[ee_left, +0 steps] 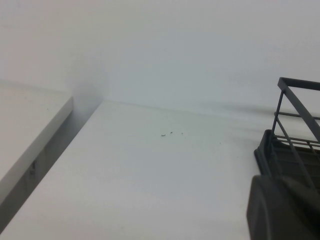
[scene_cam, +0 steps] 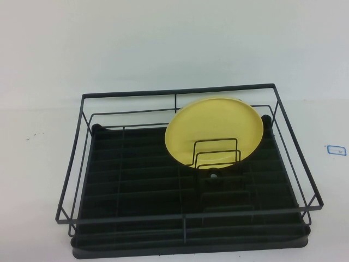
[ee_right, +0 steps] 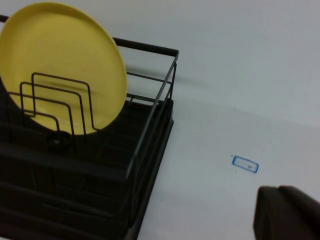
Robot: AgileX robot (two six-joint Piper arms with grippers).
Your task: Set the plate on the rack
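Pale-yellow plate — upright behind divider loops, rack rear-right | likely light, stiff, slick — grasp by rim | left gripper, right gripper off rack; grip state unclear

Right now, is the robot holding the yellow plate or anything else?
Not the plate; whether either gripper holds anything else is unclear. The yellow plate stands on edge in the black wire rack, leaning behind the divider loops. A dark part of each arm's pincer shows only in its own wrist view, away from the plate.
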